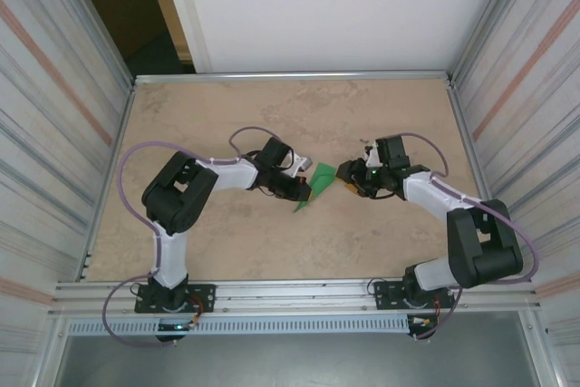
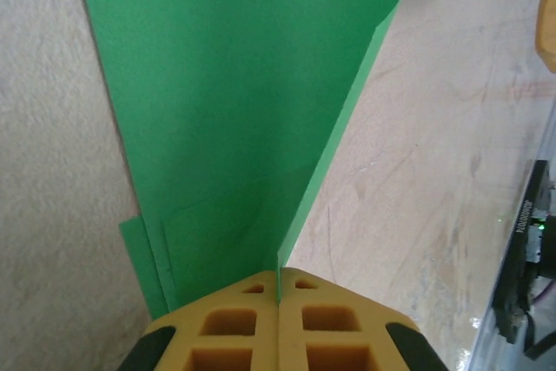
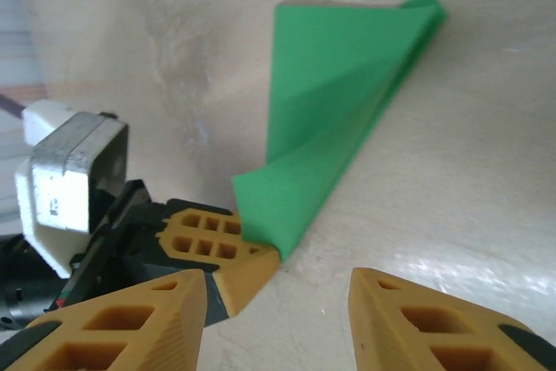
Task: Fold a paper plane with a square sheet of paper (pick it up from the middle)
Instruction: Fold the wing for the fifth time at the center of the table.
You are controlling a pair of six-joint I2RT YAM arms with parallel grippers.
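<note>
Paper plane (image 2: 243,110) in grip of left hand (image 2: 278,294), right hand (image 3: 280,288) just beside

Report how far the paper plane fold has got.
Done: the thin bright green paper sheet is already folded into a narrow, layered, pointed shape. In hand: the left gripper is shut on one end of it; the right gripper is closing, off the paper. Left: probably closing and pressing the loose layers flat.

One paper plane (image 1: 319,183), one left gripper (image 2: 278,293), one right gripper (image 3: 280,288).
</note>
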